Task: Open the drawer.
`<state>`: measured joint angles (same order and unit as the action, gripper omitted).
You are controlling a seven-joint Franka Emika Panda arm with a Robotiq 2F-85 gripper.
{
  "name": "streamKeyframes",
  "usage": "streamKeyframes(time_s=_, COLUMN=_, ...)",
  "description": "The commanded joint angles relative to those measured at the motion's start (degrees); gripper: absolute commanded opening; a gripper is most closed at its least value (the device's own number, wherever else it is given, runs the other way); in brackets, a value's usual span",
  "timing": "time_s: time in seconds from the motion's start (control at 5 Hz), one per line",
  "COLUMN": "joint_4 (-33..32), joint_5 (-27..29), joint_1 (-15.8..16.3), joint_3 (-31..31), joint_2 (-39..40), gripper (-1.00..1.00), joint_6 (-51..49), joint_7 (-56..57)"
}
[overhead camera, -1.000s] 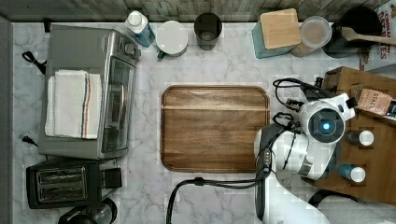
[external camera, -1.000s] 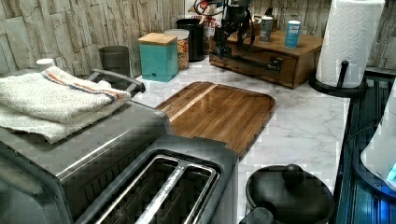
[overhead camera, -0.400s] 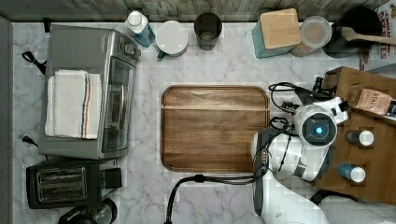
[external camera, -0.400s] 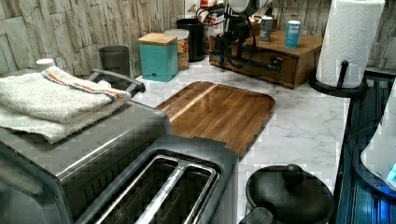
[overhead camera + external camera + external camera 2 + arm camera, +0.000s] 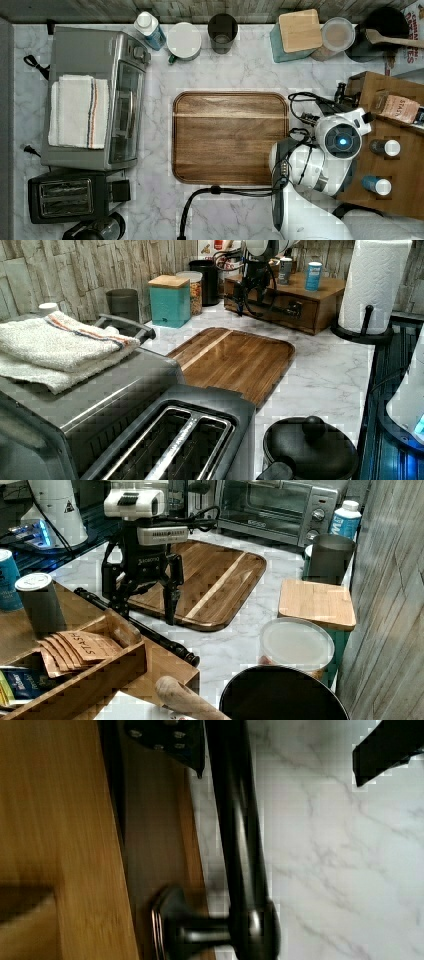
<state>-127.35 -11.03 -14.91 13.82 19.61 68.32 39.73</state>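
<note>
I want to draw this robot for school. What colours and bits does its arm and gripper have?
The arm is white and rounded, with dark joints and a round black cap with a blue glowing light. Black cables loop along it. The gripper is black, with two long thin fingers and small white lettering on its body, under a white block.

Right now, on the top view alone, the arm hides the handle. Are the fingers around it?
Observer: Yes. In the wrist view the handle runs between the fingers of the open gripper.
Operator: Near a bracket?
Observer: Yes, one bracket sits a little further along the bar.
Operator: Drawer shut?
Observer: The left view shows the drawer front flush with its box.
</note>
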Motion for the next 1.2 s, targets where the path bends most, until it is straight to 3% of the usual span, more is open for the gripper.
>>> streamKeyframes(time_s=0.2, joint_4=-2.21, joint_5=4.18, joint_1=-1.3, joint_3=-4.3, joint_2=0.18, gripper=1.0, joint_6=-1.37, joint_7=5.09)
streamKeyframes(time_s=0.4, joint_4=-4.03, joint_5=11.69, joint_1=-4.42, joint_3=-10.53, joint_2=-2.72, gripper=1.0, joint_6=-3.18, joint_7=10.9)
streamKeyframes(time_s=0.6, joint_4=-1.22, joint_5=21.86, joint_1=-8.67, joint_3=-18.2, joint_2=-1.33, gripper=1.0, joint_6=-9.93, joint_7=21.76)
streamKeyframes(time_s=0.8, joint_4=-5.43, joint_5=21.62, joint_1=-4.82, joint_3=-20.4, joint_2=-2.54, gripper=1.0, joint_6=-4.12, joint_7=16.19)
streamKeyframes(time_s=1.0, joint_4=-7.9, joint_5=17.35, joint_1=0.19, joint_3=-19.48, joint_2=-2.4, gripper=1.0, joint_6=1.73, joint_7=7.06)
streamKeyframes(time_s=1.2, joint_4=-7.85, joint_5=13.45, joint_1=3.23, joint_3=-19.93, joint_2=-2.4, gripper=1.0, joint_6=1.55, joint_7=-0.43)
